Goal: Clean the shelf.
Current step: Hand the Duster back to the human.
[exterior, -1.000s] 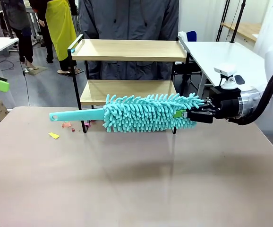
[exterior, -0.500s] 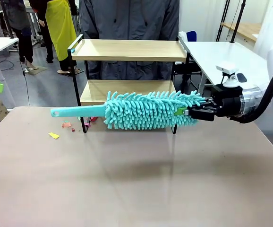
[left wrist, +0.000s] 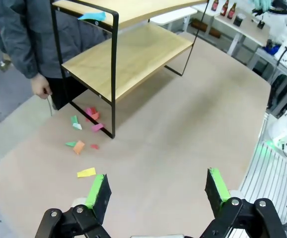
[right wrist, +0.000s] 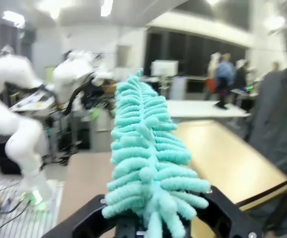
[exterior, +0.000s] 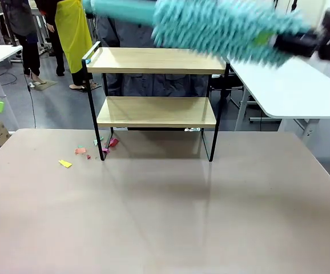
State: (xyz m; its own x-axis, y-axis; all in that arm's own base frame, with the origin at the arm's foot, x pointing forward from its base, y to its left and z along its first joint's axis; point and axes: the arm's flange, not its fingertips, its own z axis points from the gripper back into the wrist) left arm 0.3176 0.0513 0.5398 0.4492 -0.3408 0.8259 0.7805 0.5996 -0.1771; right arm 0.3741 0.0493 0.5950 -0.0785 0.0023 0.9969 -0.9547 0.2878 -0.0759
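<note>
The front view looks down at a slant across the large beige worktop [exterior: 165, 211] at the small 2-tier wooden shelf in a thin black metal frame [exterior: 156, 111], at middle distance. The left wrist view looks steeply down from above the left gripper [left wrist: 158, 191], sharing that shelf and worktop. The right wrist view looks along the fluffy turquoise microfibre duster [right wrist: 148, 163], close up, sharing the shelf's top board.

I'm seeing even, bright overhead light falling on the two-tier wooden shelf with the thin black frame [exterior: 153, 85], which is throwing a soft shadow onto the beige tabletop [exterior: 165, 211] just in front of it. Above that shelf, the fluffy teal microfibre duster [exterior: 222, 25] is smearing with motion blur. My right wrist view is looking soft, ceiling lights glaring; the left wrist view is bowing at its edges.
</note>
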